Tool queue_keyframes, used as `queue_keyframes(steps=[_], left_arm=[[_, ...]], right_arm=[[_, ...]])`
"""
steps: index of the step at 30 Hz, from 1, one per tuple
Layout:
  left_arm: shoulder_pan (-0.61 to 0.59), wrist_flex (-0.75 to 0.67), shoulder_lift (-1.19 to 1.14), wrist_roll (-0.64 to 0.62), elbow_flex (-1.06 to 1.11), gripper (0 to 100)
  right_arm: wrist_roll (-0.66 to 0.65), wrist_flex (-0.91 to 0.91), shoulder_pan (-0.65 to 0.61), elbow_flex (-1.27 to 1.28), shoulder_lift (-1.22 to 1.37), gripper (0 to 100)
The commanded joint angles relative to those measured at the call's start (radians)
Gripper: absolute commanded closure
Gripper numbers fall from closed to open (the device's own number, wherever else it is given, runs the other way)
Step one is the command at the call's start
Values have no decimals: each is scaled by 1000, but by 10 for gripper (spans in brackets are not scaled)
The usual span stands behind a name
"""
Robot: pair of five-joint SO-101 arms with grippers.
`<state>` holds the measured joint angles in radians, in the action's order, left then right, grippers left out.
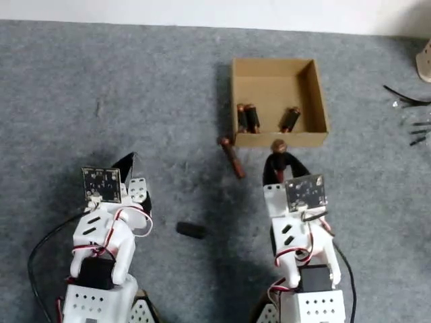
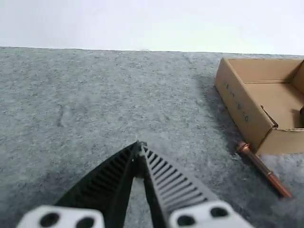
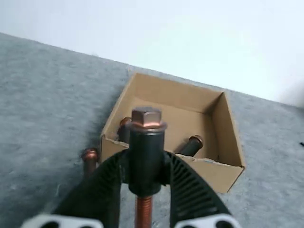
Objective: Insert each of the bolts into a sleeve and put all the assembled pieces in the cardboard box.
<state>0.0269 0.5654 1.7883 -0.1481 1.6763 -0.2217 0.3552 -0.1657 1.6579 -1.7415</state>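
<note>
My right gripper (image 3: 145, 164) is shut on an assembled piece (image 3: 145, 152), a copper bolt upright inside a black sleeve, just in front of the cardboard box (image 1: 311, 87); its head (image 1: 277, 145) shows by the box's near wall. The box (image 3: 223, 164) holds three assembled pieces (image 1: 248, 118). A bare copper bolt (image 1: 231, 157) lies on the carpet at the box's near left corner, also seen as bolt (image 2: 263, 168). A loose black sleeve (image 1: 191, 230) lies between the arms. My left gripper (image 2: 139, 147) is shut and holds nothing, low over the carpet at the left (image 1: 128, 165).
Grey carpet (image 1: 101, 87) covers the table, with a white wall behind. Black cable ties (image 1: 407, 101) and a pale object (image 1: 424, 60) lie at the far right edge. Open carpet spreads left of the box.
</note>
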Motion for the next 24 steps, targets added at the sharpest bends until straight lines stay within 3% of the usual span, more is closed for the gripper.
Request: queue_keyframes(steps=[1,6,11,19,24], left_arm=[[-5,-2,2,6,19,989],[-5,-2,2,6,19,989],[-12,-2,2,6,19,989],[-12,-2,-2,6,19,989],[-8,-2,-1,6,19,989]], right_arm=[[8,-90,10,-105,41,995],[9,-194,13,-303,450,995],[12,-260,13,-685,998,995],[298,-257,44,-1224,1715,995],[299,-257,65,-1399,1995,995]])
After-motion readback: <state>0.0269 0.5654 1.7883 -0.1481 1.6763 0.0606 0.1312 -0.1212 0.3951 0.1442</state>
